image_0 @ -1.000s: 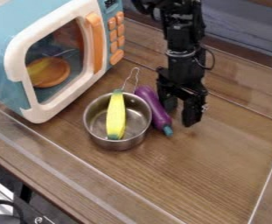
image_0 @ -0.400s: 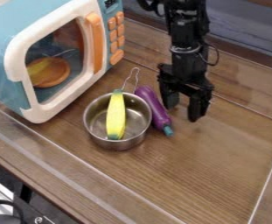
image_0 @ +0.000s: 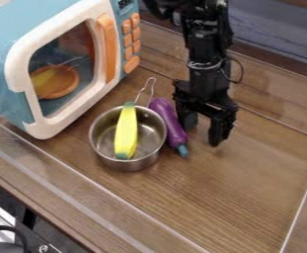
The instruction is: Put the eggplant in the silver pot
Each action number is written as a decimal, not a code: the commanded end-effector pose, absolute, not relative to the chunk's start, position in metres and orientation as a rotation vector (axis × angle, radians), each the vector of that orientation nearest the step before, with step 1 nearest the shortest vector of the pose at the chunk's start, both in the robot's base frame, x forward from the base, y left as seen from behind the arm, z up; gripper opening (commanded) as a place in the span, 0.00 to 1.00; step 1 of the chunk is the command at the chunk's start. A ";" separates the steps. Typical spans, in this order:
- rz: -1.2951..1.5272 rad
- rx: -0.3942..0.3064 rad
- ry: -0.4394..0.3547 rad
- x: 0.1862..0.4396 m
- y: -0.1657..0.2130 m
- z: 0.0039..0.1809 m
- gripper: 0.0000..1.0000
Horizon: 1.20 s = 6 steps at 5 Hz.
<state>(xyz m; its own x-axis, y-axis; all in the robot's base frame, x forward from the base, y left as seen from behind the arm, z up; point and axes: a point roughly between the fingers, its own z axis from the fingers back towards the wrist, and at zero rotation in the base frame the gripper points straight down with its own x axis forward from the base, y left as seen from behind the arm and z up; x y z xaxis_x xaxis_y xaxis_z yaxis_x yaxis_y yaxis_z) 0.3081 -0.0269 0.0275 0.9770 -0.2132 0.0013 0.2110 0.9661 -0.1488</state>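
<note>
The purple eggplant point(image_0: 173, 126) lies on the wooden table, touching the right outer wall of the silver pot point(image_0: 103, 151), its green stem cap toward the front. The pot holds a yellow-green banana-like toy point(image_0: 126, 131); its wire handle points back. My black gripper point(image_0: 204, 127) hangs from the arm, fingers pointing down and spread open, just right of the eggplant. Its left finger is close beside the eggplant. Nothing is between the fingers.
A toy microwave point(image_0: 57, 54) with its door closed and an orange dish point(image_0: 54, 82) inside stands at the back left. A clear low wall point(image_0: 299, 212) rims the table's front and right edges. Bare wood lies right of the gripper.
The gripper has shifted a little left and toward the eggplant, staying open. The pot and eggplant look nudged slightly left and forward.
</note>
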 end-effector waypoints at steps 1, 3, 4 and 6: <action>-0.245 -0.144 -0.059 0.323 -0.023 0.050 1.00; -0.245 -0.141 -0.059 0.325 -0.023 0.048 1.00; -0.220 -0.140 -0.060 0.321 -0.026 0.047 1.00; -0.182 -0.138 -0.065 0.317 0.000 0.044 1.00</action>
<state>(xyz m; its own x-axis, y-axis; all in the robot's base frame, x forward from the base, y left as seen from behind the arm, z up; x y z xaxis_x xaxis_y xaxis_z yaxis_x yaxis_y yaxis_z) 0.3098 -0.0031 0.0225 0.9832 -0.1823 0.0082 0.1815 0.9722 -0.1480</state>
